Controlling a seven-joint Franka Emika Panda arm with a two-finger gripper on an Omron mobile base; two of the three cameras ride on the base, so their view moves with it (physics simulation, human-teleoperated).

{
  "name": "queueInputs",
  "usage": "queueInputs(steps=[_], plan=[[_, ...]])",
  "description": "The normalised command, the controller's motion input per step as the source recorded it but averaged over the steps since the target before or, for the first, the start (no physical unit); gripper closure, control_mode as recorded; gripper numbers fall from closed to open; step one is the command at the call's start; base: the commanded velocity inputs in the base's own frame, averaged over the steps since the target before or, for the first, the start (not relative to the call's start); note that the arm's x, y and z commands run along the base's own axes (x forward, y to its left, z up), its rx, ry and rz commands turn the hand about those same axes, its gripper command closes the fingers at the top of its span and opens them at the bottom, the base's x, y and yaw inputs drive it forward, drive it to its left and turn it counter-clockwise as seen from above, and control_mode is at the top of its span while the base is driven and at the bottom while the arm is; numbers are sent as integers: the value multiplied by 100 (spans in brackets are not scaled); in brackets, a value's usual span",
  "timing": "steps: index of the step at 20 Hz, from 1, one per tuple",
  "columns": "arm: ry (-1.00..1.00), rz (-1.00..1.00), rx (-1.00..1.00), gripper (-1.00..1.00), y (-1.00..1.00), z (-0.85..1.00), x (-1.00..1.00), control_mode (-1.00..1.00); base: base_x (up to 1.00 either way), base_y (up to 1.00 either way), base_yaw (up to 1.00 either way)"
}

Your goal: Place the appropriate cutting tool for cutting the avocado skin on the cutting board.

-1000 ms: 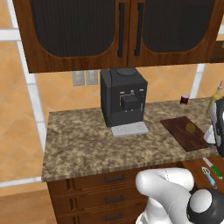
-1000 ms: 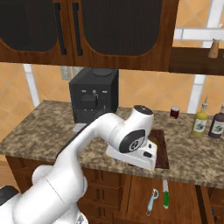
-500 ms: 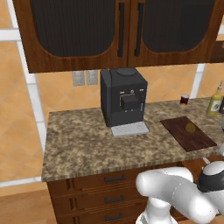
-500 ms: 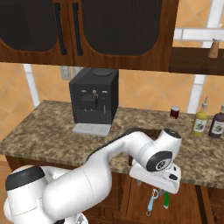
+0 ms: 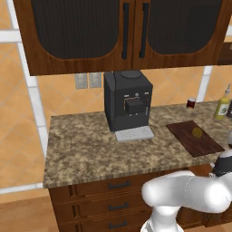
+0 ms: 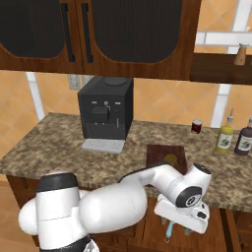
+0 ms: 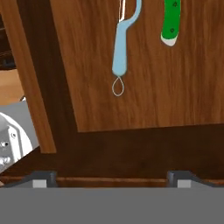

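In the hand view, the knife's green handle (image 7: 171, 24) lies on the wooden floor of an open drawer (image 7: 144, 96), with its blade running off the top edge. My gripper (image 7: 111, 178) is open, its two fingertips (image 7: 43, 177) far apart with nothing between them, hanging short of the handle. From the right base view the gripper (image 6: 183, 227) sits low, below the counter's front edge. On the counter, the dark reddish-brown cutting board (image 6: 160, 150) (image 5: 201, 144) carries the small olive-yellow avocado (image 6: 171, 158) (image 5: 196, 132).
A light blue peeler-like tool (image 7: 120, 57) (image 6: 170, 229) lies left of the green handle in the drawer. A black coffee machine (image 5: 129, 102) (image 6: 106, 113) stands mid-counter. At the back right are a yellowish bottle (image 6: 225, 139), a dark bottle (image 6: 243, 140) and a small dark-red cup (image 6: 197, 126).
The arm has swung from above the cutting board down past the counter's front edge, and the hand is now over the open drawer. The board and avocado have not moved.
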Motion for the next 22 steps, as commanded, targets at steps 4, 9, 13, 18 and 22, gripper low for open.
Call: queueInputs(steps=[4, 9, 13, 18, 22], plan=[[18, 0, 0, -100, -6, -70, 9, -100, 0, 0, 0], [16, 0, 2, -100, 0, -63, -7, -100, 0, 0, 0], [17, 1, 1, -100, 0, -14, -51, -100, 0, 0, 0], [23, 1, 0, -100, 1, 0, -67, -100, 0, 0, 0], [24, 1, 0, -100, 0, 0, -81, -100, 0, 0, 0]])
